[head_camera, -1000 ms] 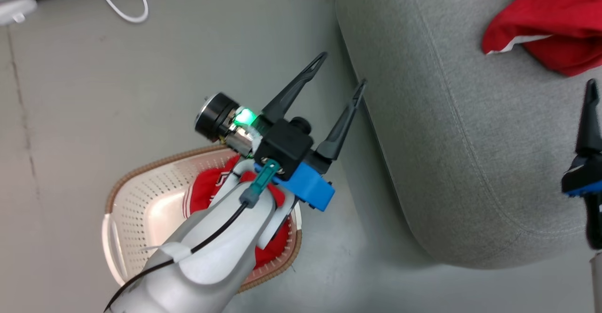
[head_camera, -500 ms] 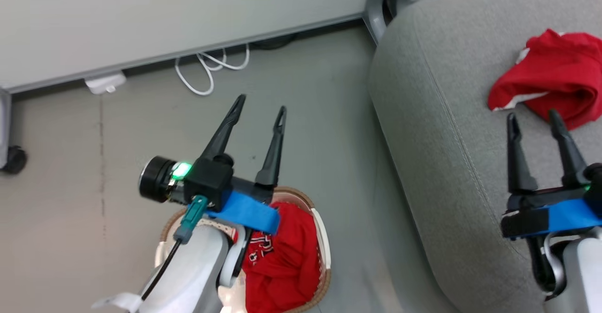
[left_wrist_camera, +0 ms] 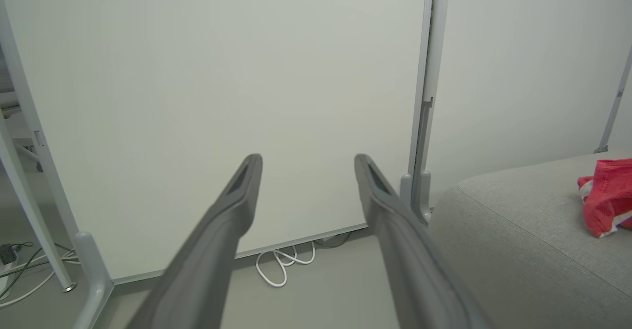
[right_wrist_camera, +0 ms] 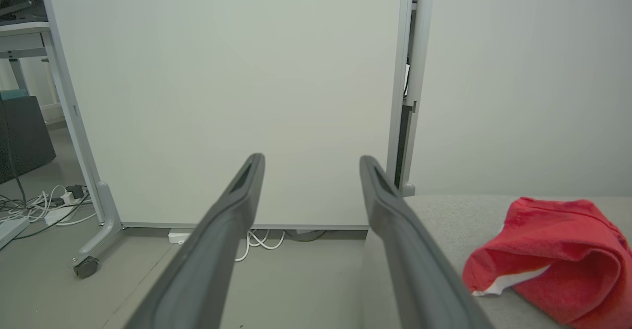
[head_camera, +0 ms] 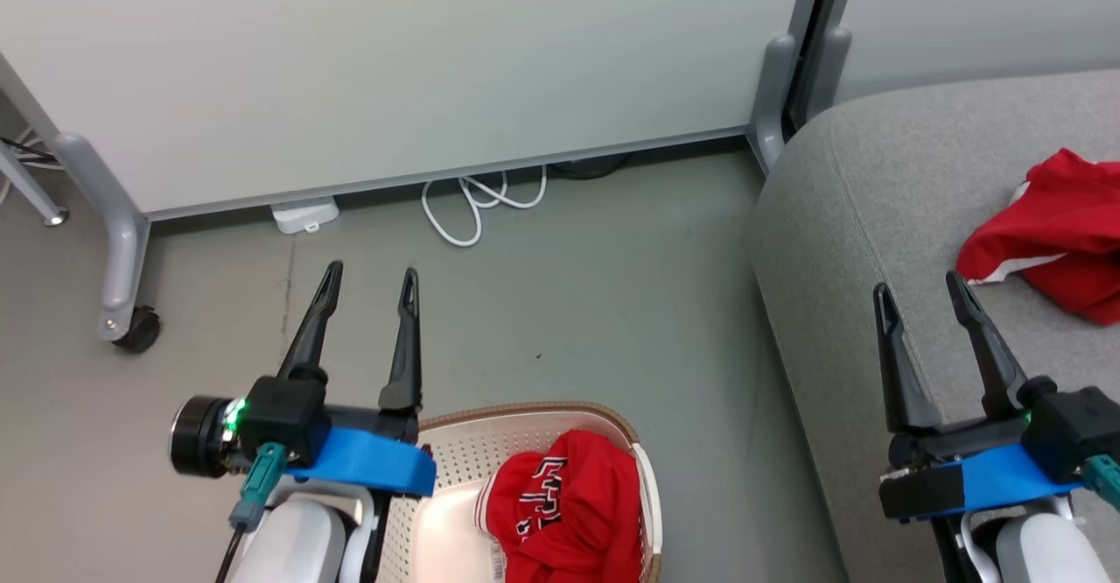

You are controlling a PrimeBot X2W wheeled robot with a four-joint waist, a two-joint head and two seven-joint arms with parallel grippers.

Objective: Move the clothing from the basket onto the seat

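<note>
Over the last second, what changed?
Head camera swung up, so the whole view shifted. Left gripper swung off the basket to its left side; right gripper came fully into view by the seat edge. Unchanged: both open and empty, lettered garment in basket, other garment on seat.

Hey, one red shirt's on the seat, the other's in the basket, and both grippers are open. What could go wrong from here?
1. The jersey lies against the perforated wall of the basket; the left gripper could snag holes or rim and drag it.
2. A pinch on one thin fold might slip, dropping it on the floor short of the seat.
3. The basket sits at the head view's bottom edge, partly behind the left arm, so aiming may be poor.
</note>
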